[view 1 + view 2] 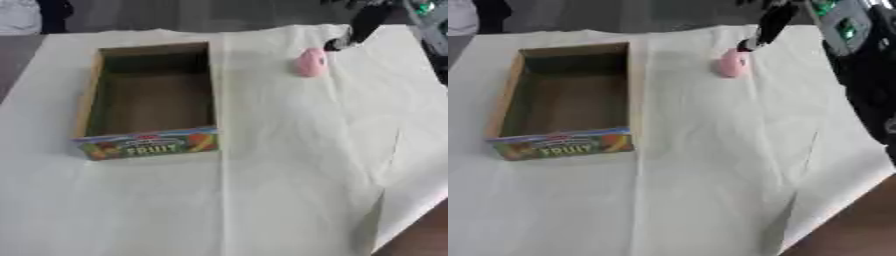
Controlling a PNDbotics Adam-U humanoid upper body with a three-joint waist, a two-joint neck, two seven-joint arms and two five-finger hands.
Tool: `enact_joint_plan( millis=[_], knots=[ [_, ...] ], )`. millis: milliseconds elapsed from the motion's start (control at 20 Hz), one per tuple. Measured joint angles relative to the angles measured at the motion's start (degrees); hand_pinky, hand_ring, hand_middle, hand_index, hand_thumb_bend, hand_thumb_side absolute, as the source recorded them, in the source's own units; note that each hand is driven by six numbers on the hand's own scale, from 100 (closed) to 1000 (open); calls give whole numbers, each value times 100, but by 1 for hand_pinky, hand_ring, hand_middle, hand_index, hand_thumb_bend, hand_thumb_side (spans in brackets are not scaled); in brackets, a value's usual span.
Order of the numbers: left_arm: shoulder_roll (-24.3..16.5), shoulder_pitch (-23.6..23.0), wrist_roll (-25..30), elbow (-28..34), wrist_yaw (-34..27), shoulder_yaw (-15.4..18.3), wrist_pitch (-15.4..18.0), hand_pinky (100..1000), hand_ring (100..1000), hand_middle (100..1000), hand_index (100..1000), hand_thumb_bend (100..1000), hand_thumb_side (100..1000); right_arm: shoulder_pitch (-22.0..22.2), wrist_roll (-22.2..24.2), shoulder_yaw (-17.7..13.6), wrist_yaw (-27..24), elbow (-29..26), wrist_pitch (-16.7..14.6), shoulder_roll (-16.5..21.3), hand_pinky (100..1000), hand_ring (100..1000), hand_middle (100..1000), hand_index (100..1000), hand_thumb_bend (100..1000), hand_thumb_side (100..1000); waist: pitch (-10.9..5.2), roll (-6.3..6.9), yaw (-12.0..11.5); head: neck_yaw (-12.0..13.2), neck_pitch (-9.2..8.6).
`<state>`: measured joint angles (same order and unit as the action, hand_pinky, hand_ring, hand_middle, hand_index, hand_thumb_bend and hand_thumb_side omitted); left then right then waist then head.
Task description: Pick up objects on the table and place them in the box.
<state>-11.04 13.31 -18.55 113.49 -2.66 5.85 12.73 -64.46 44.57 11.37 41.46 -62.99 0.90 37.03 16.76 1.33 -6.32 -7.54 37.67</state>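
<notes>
Pink and rounded, the one object [310, 62] left on the cream table covering [289, 165] lies below the tip of the right hand [343, 43], still several centimetres clear of it. That hand comes down from the upper right corner as a dark, narrow shape with a pale tip, and whether its fingers are spread, together or closed on anything cannot be made out. The left hand shows in neither view.

By my reading the task is barely begun, or on its last item: nothing has been lifted here, and the pink thing has yet to be grasped, carried and dropped in.

Well off to the hand's left, and nearer the robot than the hand is, stands the cardboard box [89, 95], open-topped, its front panel printed with fruit and the word FRUIT. Its brown floor is bare; nothing lies inside it.
</notes>
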Motion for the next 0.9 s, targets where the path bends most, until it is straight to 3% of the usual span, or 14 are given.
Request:
enact_joint_plan(
  millis=[900],
  knots=[
    [48, 36, 24, 0, 18, -32, -24, 787, 596, 614, 819, 100, 552, -315, 332, 1, 883, 1067, -182, -503, 815, 915, 838, 943, 432, 100, 133, -37, -76, -122, -136]
  ],
)
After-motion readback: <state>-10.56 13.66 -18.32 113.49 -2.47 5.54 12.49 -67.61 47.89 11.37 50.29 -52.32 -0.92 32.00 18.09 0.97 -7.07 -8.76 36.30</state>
